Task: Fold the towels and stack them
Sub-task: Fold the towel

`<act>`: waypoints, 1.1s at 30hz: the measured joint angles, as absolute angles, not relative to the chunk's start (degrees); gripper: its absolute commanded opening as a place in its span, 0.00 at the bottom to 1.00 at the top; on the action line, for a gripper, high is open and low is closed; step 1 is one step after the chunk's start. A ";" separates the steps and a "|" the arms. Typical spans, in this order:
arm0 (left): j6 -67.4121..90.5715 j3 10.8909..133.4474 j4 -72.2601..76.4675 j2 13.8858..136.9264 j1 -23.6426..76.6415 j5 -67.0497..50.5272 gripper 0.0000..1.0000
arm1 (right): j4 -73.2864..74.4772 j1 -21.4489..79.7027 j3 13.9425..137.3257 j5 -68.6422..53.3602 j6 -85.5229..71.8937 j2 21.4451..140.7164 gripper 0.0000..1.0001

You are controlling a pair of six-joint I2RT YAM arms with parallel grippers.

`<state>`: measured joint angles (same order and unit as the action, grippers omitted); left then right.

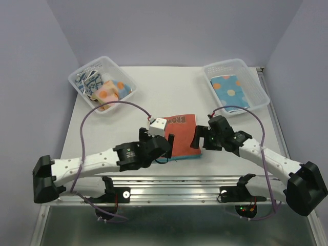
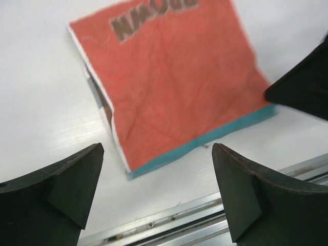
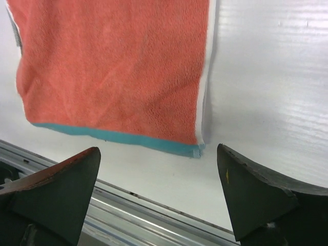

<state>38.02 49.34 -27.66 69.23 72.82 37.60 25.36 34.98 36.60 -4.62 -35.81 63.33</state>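
Note:
A folded red-orange towel point(image 1: 183, 136) with a teal edge and dark lettering lies flat on the white table near the front rail. My left gripper point(image 1: 158, 137) hovers at its near-left corner, open and holding nothing. My right gripper point(image 1: 202, 128) hovers at its right edge, also open and holding nothing. The left wrist view has the towel point(image 2: 174, 82) beyond the left gripper point(image 2: 159, 189), fingers point(image 2: 66, 189) wide apart. In the right wrist view the towel point(image 3: 113, 66) lies just ahead of the right gripper point(image 3: 159, 195). More towels point(image 1: 105, 88) are heaped in the left basket. A blue dotted towel point(image 1: 229, 90) lies in the right basket.
A clear plastic basket point(image 1: 77, 77) stands at the back left and another point(image 1: 259, 87) at the back right. A metal rail point(image 1: 179, 180) runs along the table's near edge, close below the towel. Purple cables loop over both arms.

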 measured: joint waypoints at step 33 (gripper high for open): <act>19.90 56.42 3.79 102.06 20.47 -13.80 0.36 | 15.88 24.43 64.18 4.32 -30.11 99.63 0.92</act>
<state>19.90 56.42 3.79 102.06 20.47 -13.80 15.88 24.43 64.18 4.32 -30.11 99.63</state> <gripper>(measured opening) 0.468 0.933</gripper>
